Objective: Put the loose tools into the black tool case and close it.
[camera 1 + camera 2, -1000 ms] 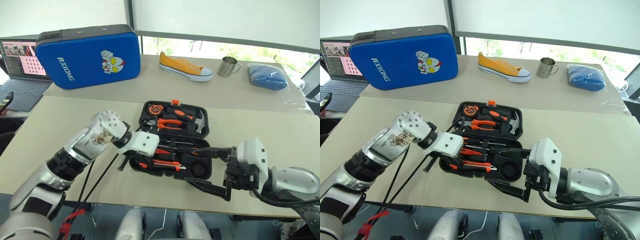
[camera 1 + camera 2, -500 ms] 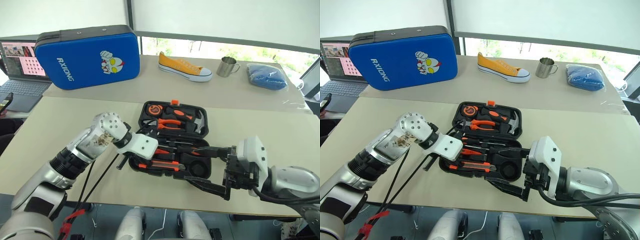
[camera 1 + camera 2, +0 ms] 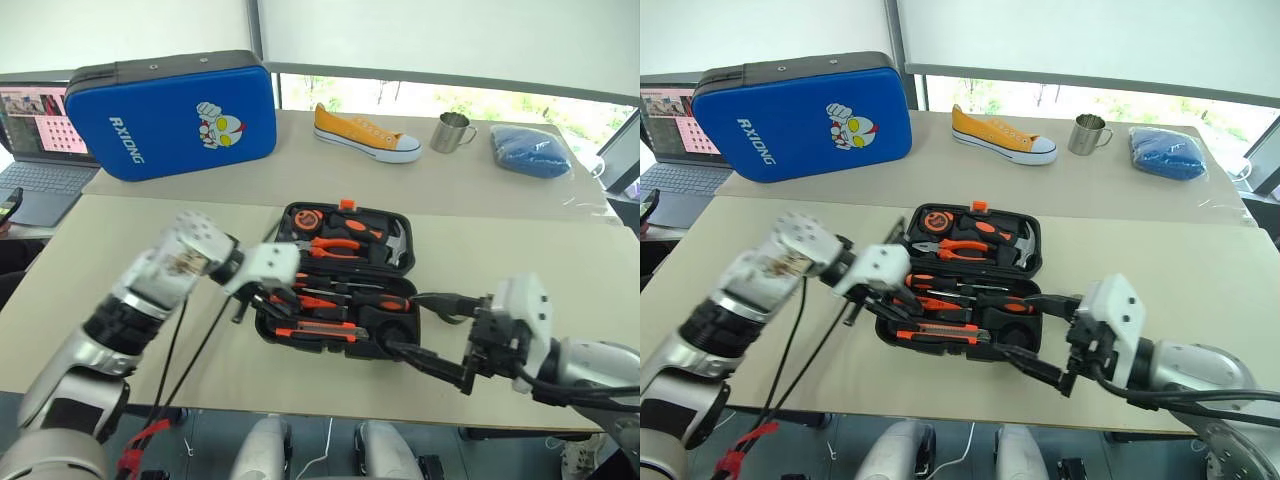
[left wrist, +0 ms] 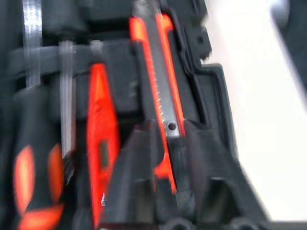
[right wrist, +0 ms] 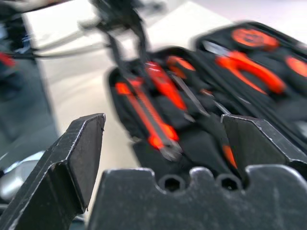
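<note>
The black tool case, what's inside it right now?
The black tool case holds pliers, a tape measure, a hammer, screwdrivers and a utility knife. The left claw hides part of that side.

An office or lab-style room is suggested: two pale tables [image 3: 520,250] are set end to end before a wide window [image 3: 450,95] with drawn roller blinds [image 3: 450,40]. An open laptop [image 3: 35,140] is seen at the far table's edge, beside a blue zip case [image 3: 175,110], a yellow sneaker [image 3: 365,133] and a metal mug [image 3: 452,132].
</note>
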Robot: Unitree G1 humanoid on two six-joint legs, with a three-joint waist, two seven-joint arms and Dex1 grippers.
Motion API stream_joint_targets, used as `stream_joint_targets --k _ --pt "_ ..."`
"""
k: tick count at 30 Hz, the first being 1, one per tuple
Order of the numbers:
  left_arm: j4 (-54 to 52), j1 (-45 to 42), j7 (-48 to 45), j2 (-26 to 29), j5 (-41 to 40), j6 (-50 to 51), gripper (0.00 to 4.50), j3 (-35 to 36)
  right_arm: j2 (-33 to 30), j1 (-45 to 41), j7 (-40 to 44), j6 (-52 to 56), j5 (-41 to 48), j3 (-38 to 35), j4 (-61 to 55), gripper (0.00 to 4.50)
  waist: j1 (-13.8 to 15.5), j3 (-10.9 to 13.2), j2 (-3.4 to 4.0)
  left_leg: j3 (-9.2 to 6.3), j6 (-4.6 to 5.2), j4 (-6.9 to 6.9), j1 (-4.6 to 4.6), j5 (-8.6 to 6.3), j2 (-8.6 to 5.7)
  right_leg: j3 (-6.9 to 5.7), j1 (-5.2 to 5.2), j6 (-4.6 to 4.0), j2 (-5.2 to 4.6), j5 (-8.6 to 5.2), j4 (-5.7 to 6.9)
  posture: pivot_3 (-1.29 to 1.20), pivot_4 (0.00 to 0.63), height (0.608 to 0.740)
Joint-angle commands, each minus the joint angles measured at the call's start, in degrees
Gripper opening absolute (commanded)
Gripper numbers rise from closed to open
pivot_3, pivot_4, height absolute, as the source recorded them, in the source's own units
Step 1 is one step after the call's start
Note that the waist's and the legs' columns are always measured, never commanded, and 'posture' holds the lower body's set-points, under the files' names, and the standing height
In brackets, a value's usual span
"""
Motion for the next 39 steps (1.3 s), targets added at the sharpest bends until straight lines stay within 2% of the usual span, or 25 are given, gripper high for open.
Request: stream_joint_targets --k 1,3,4,5,7,10,12,18,22,25,29,34,39 --pt "4.1 1.9 5.7 -0.7 -5.9 -0.3 3.19 10.7 1.8 9.1 5.9 -4.6 -4.7 -9.1 3.8 4.50 0.5 0.0 0.00 0.00 0.00 0.01 0.00 0.00 -0.01 -0.01 0.02 0.00 -0.02 0.00 -0.01 0.00 0.150 0.739" --pt "5.2 3.2 6.2 1.1 -6.5 -1.0 3.83 13.3 2.9 13.0 8.3 -5.9 -5.7 -14.4 6.9 4.50 0.5 0.0 0.00 0.00 0.00 0.05 0.01 0.00 -0.03 -0.02 0.06 0.03 -0.03 0.00 -0.02 0.00 0.150 0.739" --pt "4.3 3.8 6.5 2.4 -8.2 1.3 4.29 15.3 2.9 15.1 10.6 -6.3 -6.0 -18.2 8.9 4.50 0.4 0.0 0.00 0.02 0.00 0.07 0.01 0.00 -0.05 0.01 0.06 0.04 -0.04 0.00 -0.02 0.00 0.150 0.739" --pt "3.4 4.2 7.2 3.4 -9.9 4.0 4.46 17.0 2.8 16.9 12.7 -6.6 -6.3 -21.5 10.7 4.50 0.4 0.0 0.00 0.04 0.00 0.06 0.05 0.00 -0.04 0.03 0.09 0.04 -0.04 0.01 -0.02 0.00 0.150 0.739" --pt "1.5 4.8 8.0 4.8 -13.3 8.2 4.46 19.4 1.9 19.7 16.6 -7.1 -7.1 -25.9 13.3 4.50 0.3 0.0 0.00 0.06 0.00 0.03 0.06 -0.01 -0.01 0.05 0.07 0.05 -0.02 0.00 -0.03 0.00 0.150 0.739" --pt "-1.9 7.2 8.7 6.8 -15.2 8.9 4.46 21.1 -0.5 22.5 23.0 -7.8 -8.2 -30.2 16.2 4.50 0.1 0.0 0.05 0.08 0.00 -0.03 0.10 -0.01 0.04 0.07 0.07 0.03 0.00 0.00 -0.04 0.00 0.150 0.739" --pt "-4.9 8.5 9.4 7.5 -16.8 10.0 4.46 21.8 -3.5 20.9 25.3 -8.1 -8.9 -30.5 18.5 4.50 -0.1 0.0 0.07 0.13 -0.01 -0.06 0.13 -0.01 0.05 0.14 0.09 0.03 0.00 -0.01 -0.05 0.00 0.150 0.739" --pt "-10.5 11.4 9.5 9.0 -15.2 6.0 4.46 18.7 -12.7 6.1 26.5 -10.0 -13.5 -17.6 25.1 4.50 -0.9 0.0 0.06 0.19 -0.02 -0.07 0.29 -0.01 0.10 0.20 0.22 0.01 0.05 -0.01 -0.07 0.00 0.150 0.739" --pt "-11.5 10.8 9.0 9.1 -15.6 4.1 4.46 17.1 -16.3 -5.9 27.4 -13.8 -20.0 -2.0 29.4 4.50 -0.9 0.0 0.07 0.23 -0.02 -0.12 0.32 -0.01 0.07 0.20 0.22 -0.01 0.04 -0.02 -0.10 0.00 0.150 0.739" --pt "-12.6 10.2 8.9 9.2 -16.4 3.6 4.46 16.6 -16.3 -14.4 28.4 -16.9 -26.0 9.3 32.8 4.50 -0.8 0.0 0.06 0.23 -0.02 -0.10 0.26 -0.01 0.01 0.20 0.17 0.01 -0.01 -0.02 -0.09 0.00 0.150 0.739" --pt "-14.8 9.6 9.8 8.7 -18.2 4.5 4.46 16.3 -13.7 -24.3 28.6 -18.9 -31.9 19.5 38.5 4.50 -0.9 0.0 0.07 0.25 -0.02 -0.06 0.11 -0.01 -0.02 0.20 0.03 0.03 -0.03 -0.01 -0.06 0.00 0.150 0.739" --pt "-16.7 9.5 10.9 8.3 -19.3 4.6 4.46 16.0 -11.2 -30.5 29.7 -22.7 -37.0 25.5 45.1 4.50 -0.8 0.0 0.07 0.25 -0.02 -0.06 0.08 -0.01 -0.02 0.22 -0.04 0.03 -0.02 0.00 -0.03 0.00 0.150 0.739" --pt "-16.6 9.6 11.5 8.4 -18.2 3.0 4.50 15.5 -9.4 -31.4 30.7 -26.7 -39.6 28.1 47.4 3.24 -0.9 0.0 0.07 0.26 -0.02 -0.06 0.08 -0.01 -0.02 0.22 -0.05 0.03 -0.02 0.00 -0.01 0.00 0.150 0.739"
